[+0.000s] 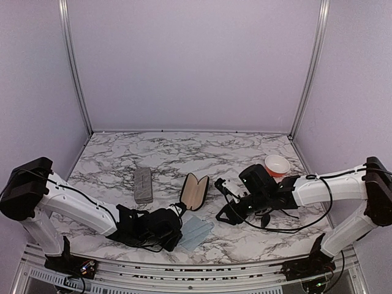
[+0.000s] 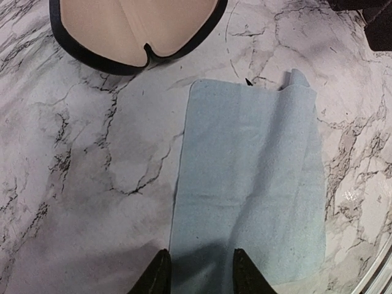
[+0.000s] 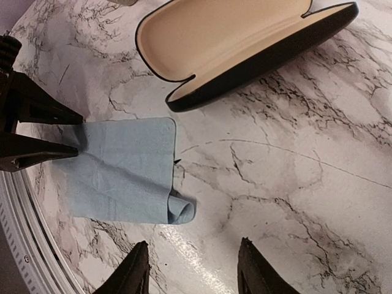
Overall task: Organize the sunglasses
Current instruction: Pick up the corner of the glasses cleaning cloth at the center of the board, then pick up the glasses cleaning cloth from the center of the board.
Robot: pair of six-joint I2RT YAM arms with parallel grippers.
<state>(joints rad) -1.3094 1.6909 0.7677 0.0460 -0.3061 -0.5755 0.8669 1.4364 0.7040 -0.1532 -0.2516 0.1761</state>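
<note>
Well, the only sunglasses (image 1: pixel 267 218) I can spot are 1 dark oval lens and thin wire on the marble table (image 1: pixel 184 150) under the right arm, too small to be sure. The right gripper (image 3: pixel 195 248) hangs half open and empty near the open black case (image 3: pixel 245 55). The left gripper (image 2: pixel 201 260) is partly open too, its 2 fingers straddling the blue cloth's (image 2: pixel 251 184) near edge.

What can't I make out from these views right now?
Sunglasses: absent from both wrist views; in the top view thin frames are lost against the dark right arm.
Left gripper: whether its tips touch the blue cloth; the left wrist view looks straight down them.
Open black case: cut off by the left wrist view's top edge.
</note>
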